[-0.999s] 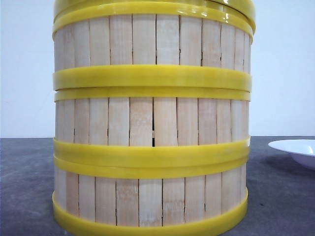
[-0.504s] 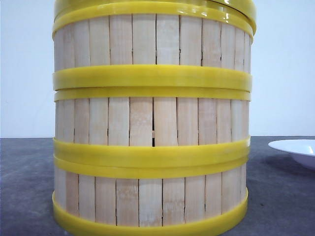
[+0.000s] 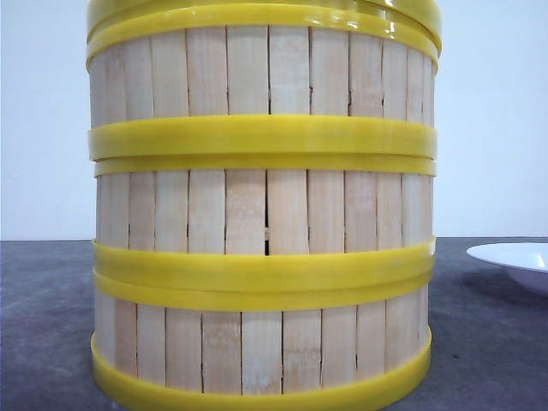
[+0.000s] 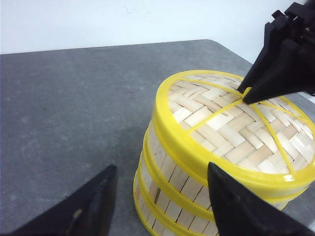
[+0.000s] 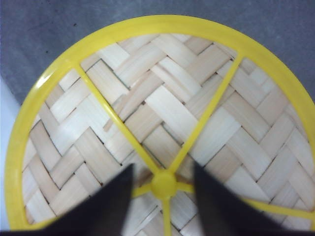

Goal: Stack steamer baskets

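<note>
On the gray table point(image 3: 51, 342) we see the steamer baskets point(image 3: 261, 257) standing in one tall stack of three, right in the middle of the front view and very close to the camera. Each one has pale bamboo slats and yellow rims, and each sits straight on the one below. A flat woven lid point(image 4: 236, 130) with a yellow rim lies on top of the stack. A small yellow knob point(image 5: 164, 185) sits in the middle of the lid, where the thin yellow spokes meet.

Our right gripper point(image 5: 162, 196) points down at the lid from above. Its two dark fingers are on either side of the knob, very near it, but we cannot tell if they squeeze it.

Our left gripper point(image 4: 160, 204) is beside the stack, up high above the table. Its fingers are spread wide apart and hold nothing.

At 3 o'clock from the stack, a white plate point(image 3: 514, 261) rests on the table, set apart from it.
</note>
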Action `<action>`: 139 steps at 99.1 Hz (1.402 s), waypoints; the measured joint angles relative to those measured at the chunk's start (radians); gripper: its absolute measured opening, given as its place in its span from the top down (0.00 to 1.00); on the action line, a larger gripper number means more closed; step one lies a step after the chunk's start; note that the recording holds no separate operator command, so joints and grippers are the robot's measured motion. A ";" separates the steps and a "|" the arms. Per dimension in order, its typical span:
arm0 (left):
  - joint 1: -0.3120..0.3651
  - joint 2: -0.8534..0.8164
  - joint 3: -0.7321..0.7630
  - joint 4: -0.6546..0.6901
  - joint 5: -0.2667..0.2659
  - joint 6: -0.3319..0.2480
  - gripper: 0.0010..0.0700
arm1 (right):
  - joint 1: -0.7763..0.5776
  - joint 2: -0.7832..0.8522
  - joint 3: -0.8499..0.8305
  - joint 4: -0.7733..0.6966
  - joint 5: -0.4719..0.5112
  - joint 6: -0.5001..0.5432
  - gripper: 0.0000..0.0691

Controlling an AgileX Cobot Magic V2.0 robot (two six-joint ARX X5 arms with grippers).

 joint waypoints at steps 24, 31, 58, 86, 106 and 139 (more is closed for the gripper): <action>0.000 0.000 0.000 0.000 0.000 0.000 0.51 | 0.000 0.000 0.003 -0.006 -0.001 0.000 0.40; 0.000 0.000 0.000 0.000 0.000 0.000 0.51 | 0.000 0.001 0.022 -0.021 0.000 0.000 0.40; 0.000 0.000 0.000 0.000 0.000 0.000 0.51 | 0.000 -0.065 0.165 -0.028 0.104 -0.001 0.40; 0.000 0.000 0.000 0.007 0.000 0.000 0.51 | 0.000 -0.310 0.206 0.020 0.370 -0.001 0.40; 0.000 0.000 0.000 0.024 0.000 0.000 0.51 | 0.000 -0.487 0.105 0.032 0.454 0.001 0.40; 0.000 0.000 0.000 0.031 0.000 0.000 0.51 | 0.001 -0.871 -0.449 0.203 0.544 0.140 0.40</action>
